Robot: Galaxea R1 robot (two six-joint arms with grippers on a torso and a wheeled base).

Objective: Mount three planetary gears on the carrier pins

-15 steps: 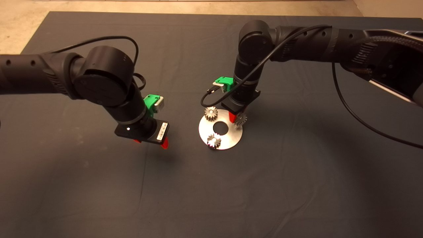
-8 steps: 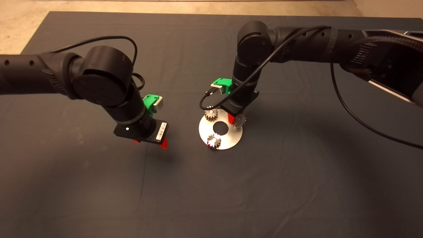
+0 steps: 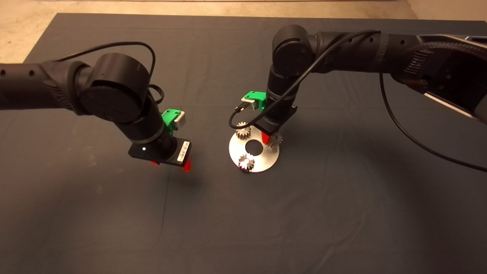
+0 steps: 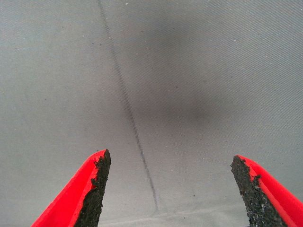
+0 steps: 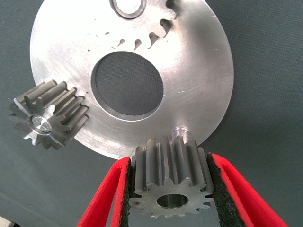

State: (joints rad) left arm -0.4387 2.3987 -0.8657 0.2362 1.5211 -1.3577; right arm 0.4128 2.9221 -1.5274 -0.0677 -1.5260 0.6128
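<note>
Right gripper (image 5: pixel 168 189) fingers clamp a toothed steel planetary gear (image 5: pixel 169 182) just above a bare carrier pin (image 5: pixel 182 131) at the polished disc (image 5: pixel 199 71) rim. Left gripper (image 4: pixel 173 189) hangs half open, empty, over the mat (image 4: pixel 189 56).

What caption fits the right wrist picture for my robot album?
Right gripper pinches the last gear beside its bare pin on the shiny disc.
</note>
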